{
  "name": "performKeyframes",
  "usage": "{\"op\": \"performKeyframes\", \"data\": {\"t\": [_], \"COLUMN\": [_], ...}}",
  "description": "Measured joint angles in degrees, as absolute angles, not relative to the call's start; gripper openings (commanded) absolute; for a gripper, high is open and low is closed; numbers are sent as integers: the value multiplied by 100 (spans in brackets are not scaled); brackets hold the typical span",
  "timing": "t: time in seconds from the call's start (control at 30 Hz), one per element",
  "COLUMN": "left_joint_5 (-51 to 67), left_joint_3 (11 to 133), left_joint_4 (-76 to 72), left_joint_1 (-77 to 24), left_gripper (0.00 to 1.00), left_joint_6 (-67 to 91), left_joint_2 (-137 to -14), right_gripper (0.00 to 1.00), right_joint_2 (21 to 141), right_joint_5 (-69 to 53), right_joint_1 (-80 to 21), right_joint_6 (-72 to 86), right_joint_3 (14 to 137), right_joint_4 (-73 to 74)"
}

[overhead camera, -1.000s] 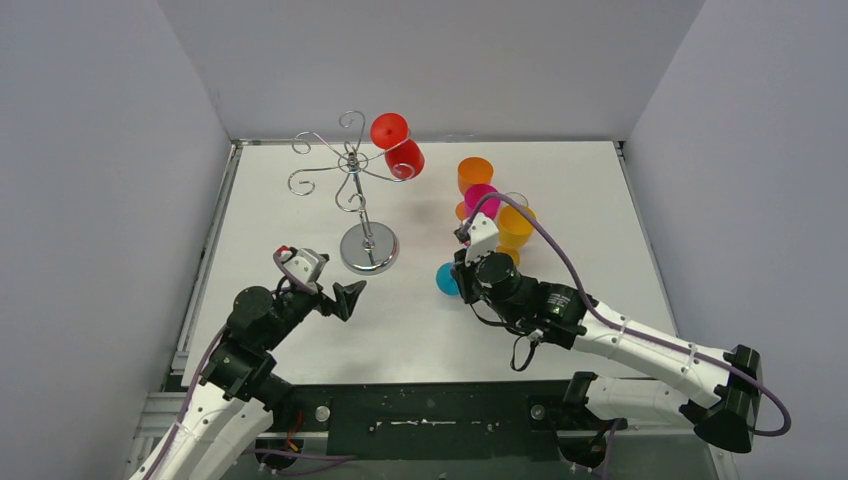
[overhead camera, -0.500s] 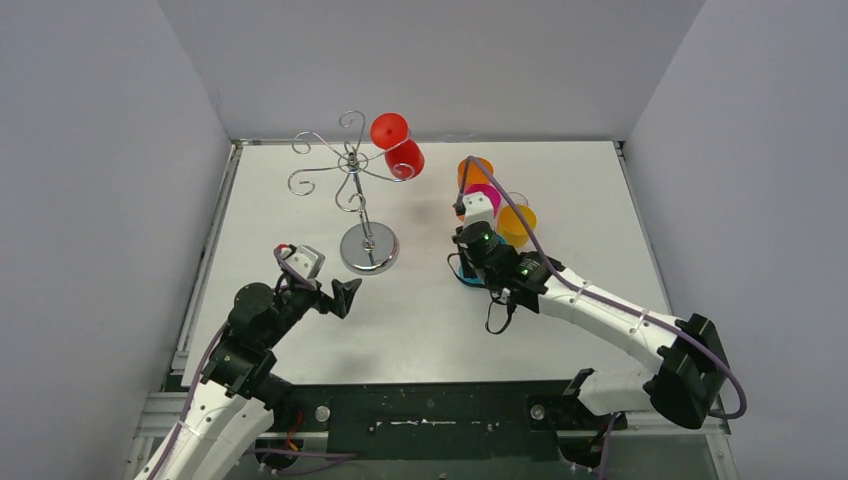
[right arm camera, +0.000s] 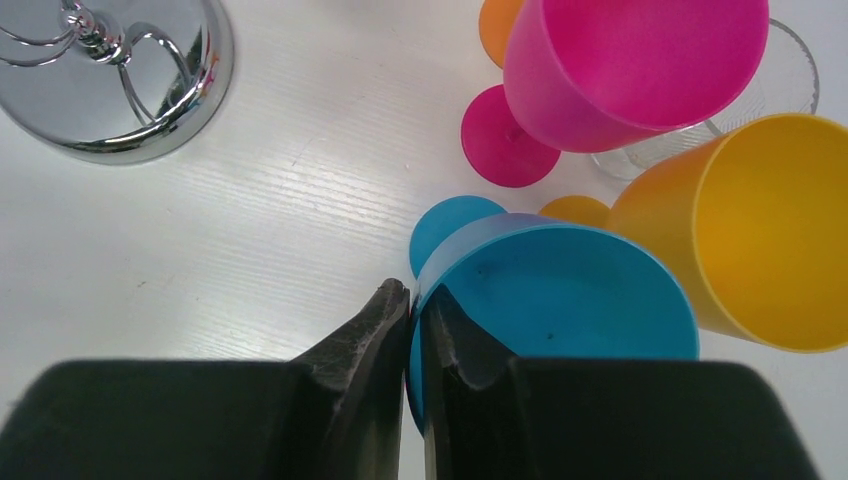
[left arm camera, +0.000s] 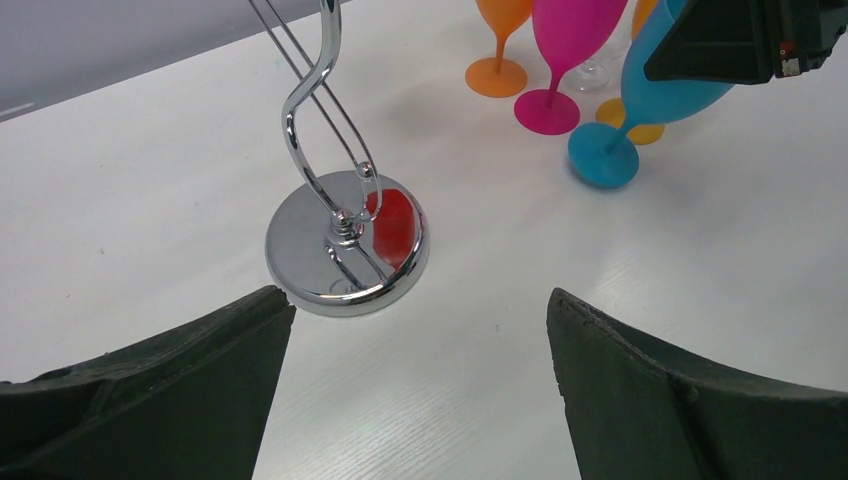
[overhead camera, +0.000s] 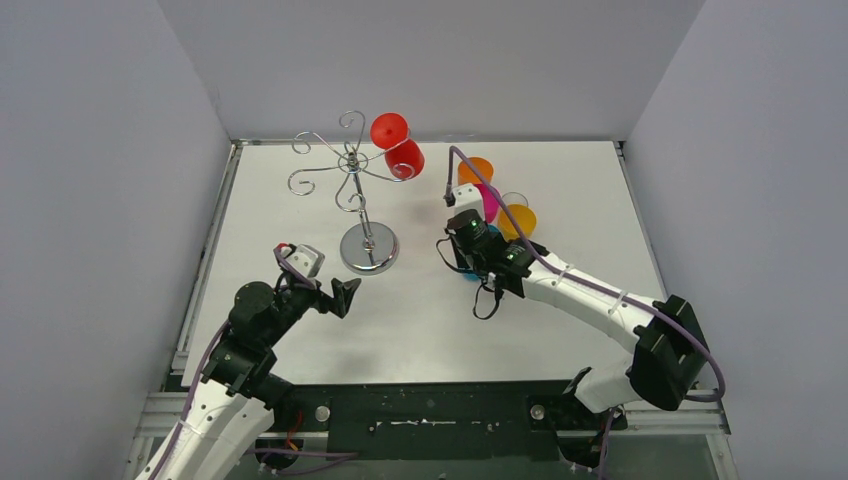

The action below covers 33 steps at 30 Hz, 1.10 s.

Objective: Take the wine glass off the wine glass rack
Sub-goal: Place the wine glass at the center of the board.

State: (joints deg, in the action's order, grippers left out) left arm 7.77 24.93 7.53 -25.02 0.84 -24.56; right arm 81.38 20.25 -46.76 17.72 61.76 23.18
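The wine glass rack (overhead camera: 357, 190), silver wire on a round shiny base (left arm camera: 345, 245), stands at the back left of the table. A red wine glass (overhead camera: 398, 146) hangs upside down from one of its right-hand arms. My left gripper (left arm camera: 420, 300) is open and empty, well above the table just in front of the base. My right gripper (right arm camera: 412, 295) is shut on the rim of a blue wine glass (right arm camera: 570, 300), one finger inside the bowl and one outside. That glass (left arm camera: 655, 90) leans over, its foot down by the table next to the other glasses.
Orange (left arm camera: 500, 40), pink (right arm camera: 620, 70), yellow (right arm camera: 760, 230) and clear (right arm camera: 790, 70) glasses stand upright in a cluster right of the rack, close around the blue one. Grey walls enclose the table on three sides.
My right arm has stretched away from me, carrying the blue glass into the cluster of standing glasses. The left arm has hardly moved.
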Motion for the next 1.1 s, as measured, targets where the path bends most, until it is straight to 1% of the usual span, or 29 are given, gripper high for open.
{"op": "performKeyframes", "data": {"t": [0.47,0.67,0.77,0.93,1.03,1.1], "left_joint_5": [862,928,947,969,972,972], "left_joint_3": [2493,2493,2493,2493,2493,2493], "left_joint_4": [751,751,749,749,751,746], "left_joint_1": [-2449,-2421,-2416,-2388,-2381,-2377], "left_gripper": [97,97,98,98,97,98], "left_joint_6": [84,86,86,86,89,106], "left_joint_2": [-2547,-2600,-2611,-2617,-2622,-2622], "right_gripper": [15,27,30,54,68,74], "right_joint_2": [8508,8578,8711,8737,8547,8291], "right_joint_5": [1911,1900,1892,1673,1496,1450], "right_joint_1": [-4466,-4464,-4466,-4464,-4464,-4464], "right_joint_6": [1531,1398,1341,1219,1140,1107], "right_joint_3": [6471,6674,6882,7085,7107,7107], "right_joint_4": [2434,2554,2668,2753,2650,2530]}}
